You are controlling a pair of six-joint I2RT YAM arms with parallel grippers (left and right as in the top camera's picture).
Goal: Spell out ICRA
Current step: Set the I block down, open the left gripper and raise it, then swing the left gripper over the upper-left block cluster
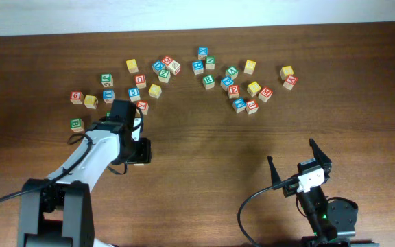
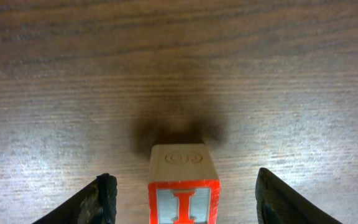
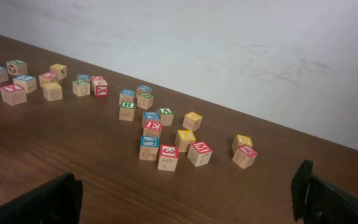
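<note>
In the left wrist view the wooden cube with the red I (image 2: 183,186) stands on the table between the fingers of my left gripper (image 2: 185,202). The jaws are open, with a gap on each side of the cube. Overhead, the left gripper (image 1: 140,151) hides that cube. A green-lettered cube that looks like the R (image 1: 208,80) and a red-lettered one that looks like the A (image 1: 290,81) lie in the right cluster at the back. Several yellow-faced cubes are there; I cannot tell which bears C. My right gripper (image 1: 292,154) is open and holds nothing, at the front right.
Alphabet cubes lie in two loose clusters along the back, a left cluster (image 1: 136,80) and a right one (image 1: 242,86). A green cube (image 1: 77,125) sits alone beside the left arm. A pale wall (image 3: 241,56) rises behind the table.
</note>
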